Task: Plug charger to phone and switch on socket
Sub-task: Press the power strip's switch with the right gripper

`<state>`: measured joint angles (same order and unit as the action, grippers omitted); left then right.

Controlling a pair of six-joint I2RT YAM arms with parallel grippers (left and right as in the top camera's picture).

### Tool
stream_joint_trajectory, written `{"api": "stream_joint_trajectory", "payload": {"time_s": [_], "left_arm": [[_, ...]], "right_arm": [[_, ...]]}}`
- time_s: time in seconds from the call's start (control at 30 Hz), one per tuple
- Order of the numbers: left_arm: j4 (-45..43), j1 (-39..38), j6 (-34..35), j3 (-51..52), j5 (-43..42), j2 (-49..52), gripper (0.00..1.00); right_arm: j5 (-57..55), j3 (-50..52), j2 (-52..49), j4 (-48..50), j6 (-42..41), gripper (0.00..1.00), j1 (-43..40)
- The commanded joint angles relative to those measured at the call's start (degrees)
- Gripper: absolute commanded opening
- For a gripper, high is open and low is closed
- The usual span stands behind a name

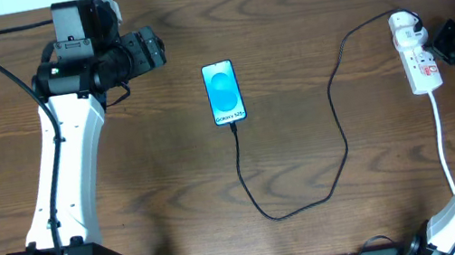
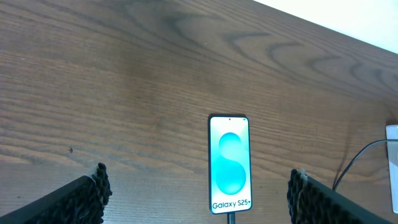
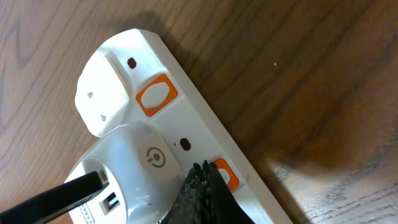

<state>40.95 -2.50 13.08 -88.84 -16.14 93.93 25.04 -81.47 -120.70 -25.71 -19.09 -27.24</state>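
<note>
The phone (image 1: 223,92) lies in the middle of the table with its blue screen lit; it also shows in the left wrist view (image 2: 229,163). The thin black charger cable (image 1: 340,142) runs from the phone's lower end in a loop to the white adapter (image 1: 407,28) plugged into the socket (image 1: 419,60) at the right. My left gripper (image 2: 199,199) is open, hovering left of the phone. My right gripper (image 3: 202,193) is shut, its tip touching the socket (image 3: 149,56) by an orange switch (image 3: 225,175) next to the adapter (image 3: 140,162).
A second orange switch (image 3: 157,94) sits further along the strip. The strip's white cord (image 1: 442,144) runs toward the table's front edge. The table's far edge is well behind the phone (image 2: 348,31).
</note>
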Motion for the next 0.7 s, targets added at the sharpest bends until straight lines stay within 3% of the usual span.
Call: {"api": "stream_joint_trajectory", "payload": {"time_s": [0.0,0.47,0.67], "left_arm": [[0.22,0.09,-0.57,-0.22,0.59,-0.02,0.92],[0.42,0.09,-0.59,-0.22,0.59,-0.02,0.92],[0.42,0.09,-0.57,-0.22,0.59,-0.02,0.92]], "right_arm": [[3.02,4.87,-2.43,-2.56,-0.61,0.01,3.34],[1.38,5.42,-2.43,0.42,-0.61,0.01,2.54],[1.38,2.40,-0.59,0.17,-0.61,0.01,-2.78]]}}
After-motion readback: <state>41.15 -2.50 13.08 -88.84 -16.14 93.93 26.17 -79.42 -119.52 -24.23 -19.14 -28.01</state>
